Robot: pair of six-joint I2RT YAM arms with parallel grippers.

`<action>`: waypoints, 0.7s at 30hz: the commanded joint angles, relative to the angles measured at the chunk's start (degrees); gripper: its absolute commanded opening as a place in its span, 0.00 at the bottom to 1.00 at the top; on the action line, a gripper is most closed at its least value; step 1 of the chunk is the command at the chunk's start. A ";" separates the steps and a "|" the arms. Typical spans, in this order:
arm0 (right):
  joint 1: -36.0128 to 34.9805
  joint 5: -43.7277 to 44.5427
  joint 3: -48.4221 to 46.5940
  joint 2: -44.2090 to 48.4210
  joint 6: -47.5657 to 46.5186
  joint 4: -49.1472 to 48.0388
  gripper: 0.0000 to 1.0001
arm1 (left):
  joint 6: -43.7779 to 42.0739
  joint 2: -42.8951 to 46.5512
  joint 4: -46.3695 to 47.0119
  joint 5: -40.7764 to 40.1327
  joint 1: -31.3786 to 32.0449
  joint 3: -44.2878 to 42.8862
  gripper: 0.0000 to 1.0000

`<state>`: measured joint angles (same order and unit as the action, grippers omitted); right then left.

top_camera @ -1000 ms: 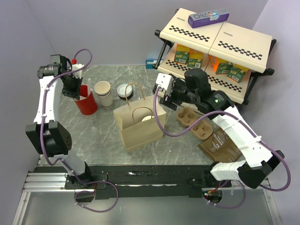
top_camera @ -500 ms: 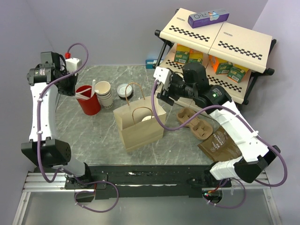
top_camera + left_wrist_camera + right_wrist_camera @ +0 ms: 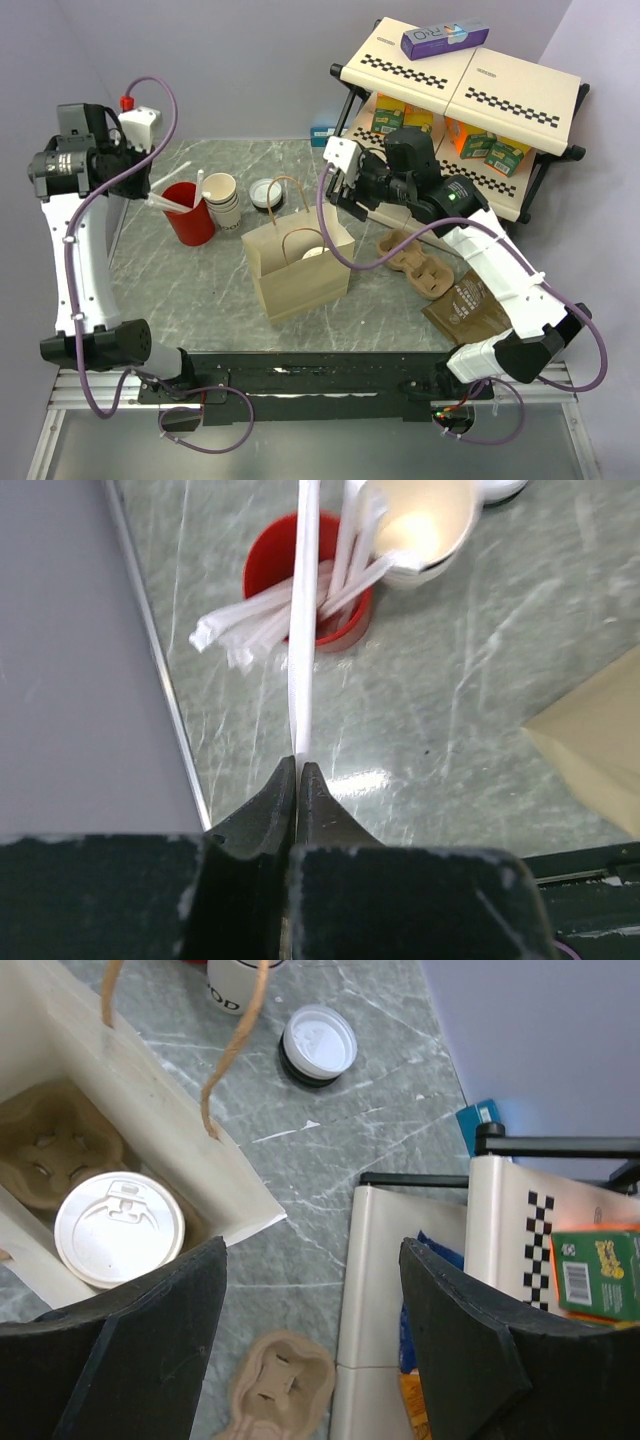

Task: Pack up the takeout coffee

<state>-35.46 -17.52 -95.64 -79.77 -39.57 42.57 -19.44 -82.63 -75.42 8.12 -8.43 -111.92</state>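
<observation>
The coffee (image 3: pixel 118 1228) already stood in a tray (image 3: pixel 40 1155) inside the bag (image 3: pixel 300 275) at mid-frame, so the step seemed to be adding a stick (image 3: pixel 303 630), pinched in the shut left jaws near the red cup (image 3: pixel 262 570); next it needed carrying over the bag's mouth. Only the right wrist view, beyond the left finger of the wide, empty right jaws, showed that tray

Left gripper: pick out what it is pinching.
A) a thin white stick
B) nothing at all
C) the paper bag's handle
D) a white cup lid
A: the left wrist view shows the left gripper shut on a thin white stick, which runs out from its tips past the red cup holding more sticks.
</observation>
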 commanded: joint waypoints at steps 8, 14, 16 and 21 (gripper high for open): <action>7.68 5.30 -9.22 -6.36 14.43 -1.08 0.76 | -13.68 8.88 -2.02 42.05 1.21 -7.27 0.01; 11.11 5.57 -7.37 -6.19 17.42 -1.44 0.78 | -19.66 12.14 -3.25 43.92 10.24 -6.65 0.01; 11.47 5.22 -7.37 -6.28 17.78 -1.17 0.79 | -20.72 13.28 -3.24 39.02 17.87 -5.16 0.01; 11.56 4.51 -8.60 -6.98 17.86 -0.29 0.79 | -20.03 13.20 -3.16 28.72 29.86 1.16 0.01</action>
<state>-24.10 -12.49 -102.32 -86.37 -23.81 42.06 -37.76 -68.40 -77.19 44.03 15.09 -114.91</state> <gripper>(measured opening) 0.787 0.024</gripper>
